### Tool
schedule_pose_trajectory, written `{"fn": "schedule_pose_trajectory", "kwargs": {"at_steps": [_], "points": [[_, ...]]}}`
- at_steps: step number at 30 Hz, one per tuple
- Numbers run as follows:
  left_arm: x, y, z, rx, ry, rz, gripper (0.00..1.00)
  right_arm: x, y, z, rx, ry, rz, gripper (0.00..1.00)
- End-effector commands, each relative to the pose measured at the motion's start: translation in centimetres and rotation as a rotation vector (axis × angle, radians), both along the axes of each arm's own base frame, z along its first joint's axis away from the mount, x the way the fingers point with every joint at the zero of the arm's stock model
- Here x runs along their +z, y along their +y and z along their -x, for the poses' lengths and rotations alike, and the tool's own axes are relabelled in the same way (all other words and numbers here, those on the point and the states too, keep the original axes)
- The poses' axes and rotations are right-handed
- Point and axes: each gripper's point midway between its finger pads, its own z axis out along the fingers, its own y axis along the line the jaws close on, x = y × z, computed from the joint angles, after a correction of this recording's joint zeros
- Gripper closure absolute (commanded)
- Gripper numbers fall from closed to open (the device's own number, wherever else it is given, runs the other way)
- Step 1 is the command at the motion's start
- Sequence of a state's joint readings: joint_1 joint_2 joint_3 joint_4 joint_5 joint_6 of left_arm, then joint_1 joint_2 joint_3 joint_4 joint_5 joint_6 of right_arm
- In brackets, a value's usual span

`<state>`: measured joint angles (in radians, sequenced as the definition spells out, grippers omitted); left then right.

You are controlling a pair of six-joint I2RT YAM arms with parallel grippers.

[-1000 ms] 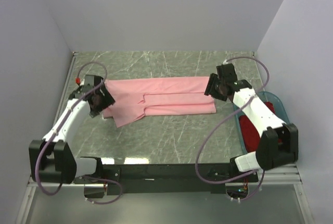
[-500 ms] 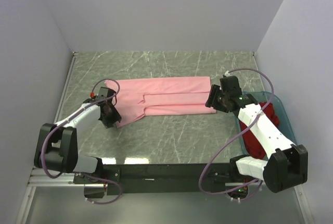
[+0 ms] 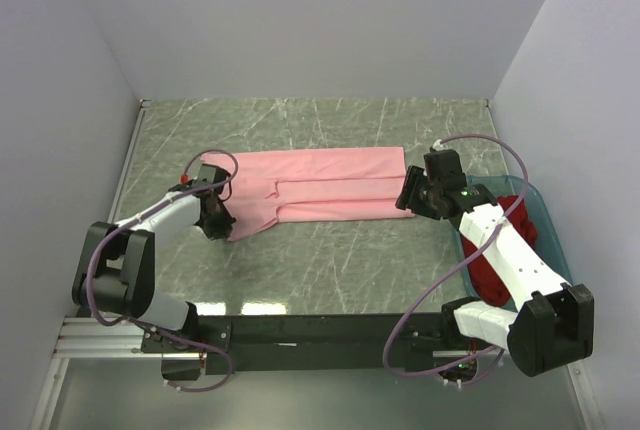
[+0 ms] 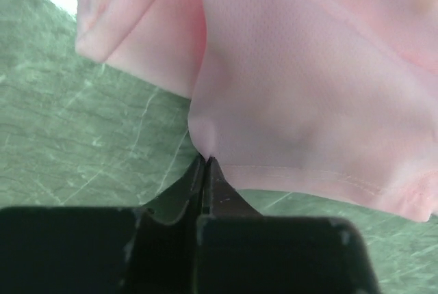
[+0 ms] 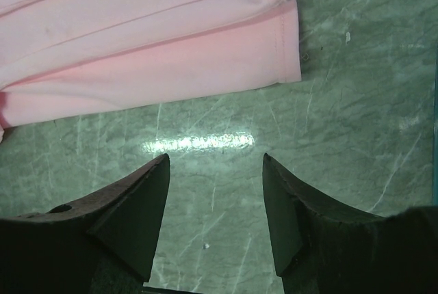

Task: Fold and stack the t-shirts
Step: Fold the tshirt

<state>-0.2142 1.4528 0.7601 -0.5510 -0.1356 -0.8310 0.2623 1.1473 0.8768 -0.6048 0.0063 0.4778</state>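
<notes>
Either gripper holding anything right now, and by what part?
Left gripper pinches the pink t-shirt at its near left edge; right gripper open, empty.

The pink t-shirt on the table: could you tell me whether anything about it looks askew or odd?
Yes: the pink t-shirt lies folded into a long strip, but its left end is uneven. A flap juts nearer than the strip's near edge, where the left gripper is shut on the cloth. The right end looks square.

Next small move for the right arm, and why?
Probably ease the right pincer forward onto the light pink cloth t-shirt's hem corner and close: its jaws stand open over green marbled tabletop, while the left pincer is shut on the other end.
</notes>
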Motion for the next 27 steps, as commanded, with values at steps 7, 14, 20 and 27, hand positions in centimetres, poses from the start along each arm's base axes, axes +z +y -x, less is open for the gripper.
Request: {"fn": "schedule_pose_trajectory", "kwargs": {"at_steps": [7, 14, 20, 27], "points": [[7.7, 0.4, -9.3, -0.068, -0.207, -0.12, 0.99, 0.7, -0.2, -0.1, 0.012, -0.024, 0.023, 0.36], [9.1, -0.9, -14.3, -0.151, -0.251, -0.13, 0.99, 0.6, -0.3, 0.0, 0.017, -0.021, 0.031, 0.36], [9.7, -2.3, -16.8, -0.21, -0.281, -0.136, 0.99, -0.1, -0.5, 0.3, 0.024, -0.006, 0.043, 0.36], [10.1, -2.7, -18.3, -0.218, -0.292, -0.162, 0.99, -0.7, -0.4, 0.5, 0.029, 0.007, 0.04, 0.36]]}}
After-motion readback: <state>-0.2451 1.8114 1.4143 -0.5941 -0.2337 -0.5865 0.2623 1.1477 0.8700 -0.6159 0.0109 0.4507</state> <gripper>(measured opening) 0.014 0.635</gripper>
